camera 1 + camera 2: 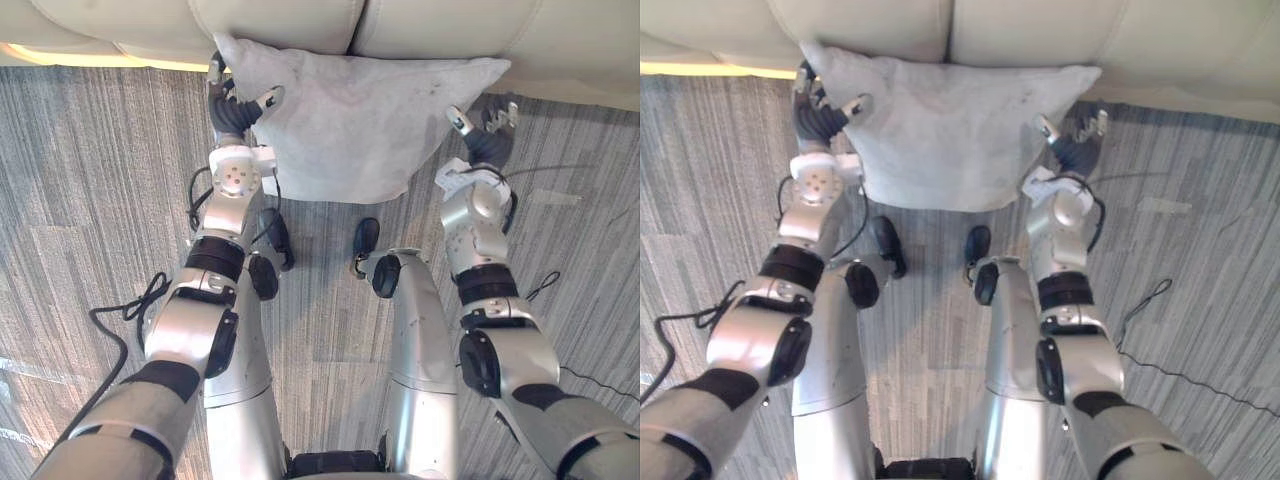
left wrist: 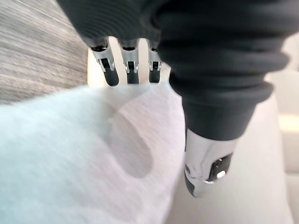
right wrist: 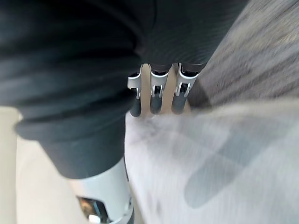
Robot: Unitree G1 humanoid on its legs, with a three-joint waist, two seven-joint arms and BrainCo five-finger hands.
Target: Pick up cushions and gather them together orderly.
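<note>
Nearest you is grey striped carpet, and the cushion stands on it on its lower edge. Your left hand is at the cushion's upper left corner. In the left wrist view its fingers are straight behind the fabric edge and its thumb is stretched out on the near side, so the hand is wide, not clamped. Your right hand sits just beside the cushion's right edge, with its fingers straight too and the hand holding nothing. The cushion is pale grey, soft and slightly rumpled, with a few faint dark specks and pointed upper corners. It leans back against the front of the cream sofa beyond.
</note>
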